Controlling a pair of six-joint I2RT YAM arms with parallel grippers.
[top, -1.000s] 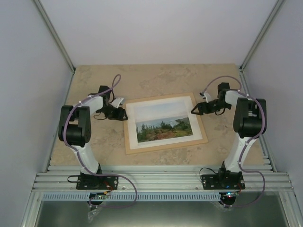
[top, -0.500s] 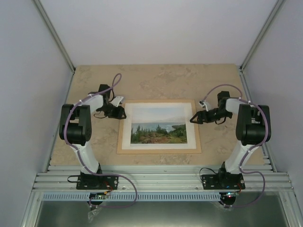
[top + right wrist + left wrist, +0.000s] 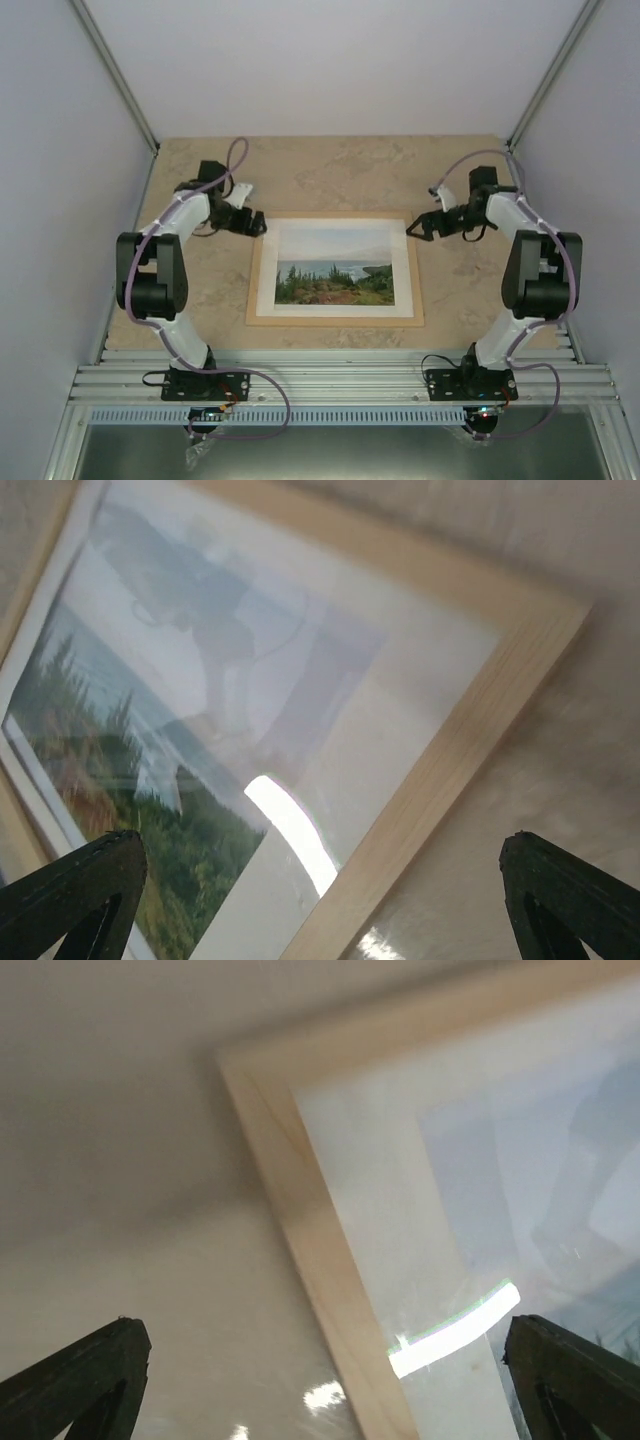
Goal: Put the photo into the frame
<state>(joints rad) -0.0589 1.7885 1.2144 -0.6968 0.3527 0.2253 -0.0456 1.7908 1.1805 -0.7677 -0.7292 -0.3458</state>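
Note:
The frame (image 3: 335, 319), of pale wood, lies flat and square in the middle of the table. The photo (image 3: 335, 272), with trees, water and pale sky, sits inside it behind a white border. My left gripper (image 3: 258, 226) stands open at the frame's far left corner, and my right gripper (image 3: 413, 227) stands open at its far right corner. In the left wrist view the open left gripper (image 3: 320, 1390) straddles the frame's wooden rail (image 3: 320, 1280). In the right wrist view the open right gripper (image 3: 320, 905) hangs over the frame's corner rail (image 3: 470, 740) and the photo (image 3: 120, 730). Neither holds anything.
The beige marbled table (image 3: 330, 170) is closed in by pale walls on three sides. An aluminium rail (image 3: 340, 380) with both arm bases runs along the near edge.
The frame has turned from skewed to square and shifted slightly left. Both grippers have drawn back toward the frame's far corners and opened wider.

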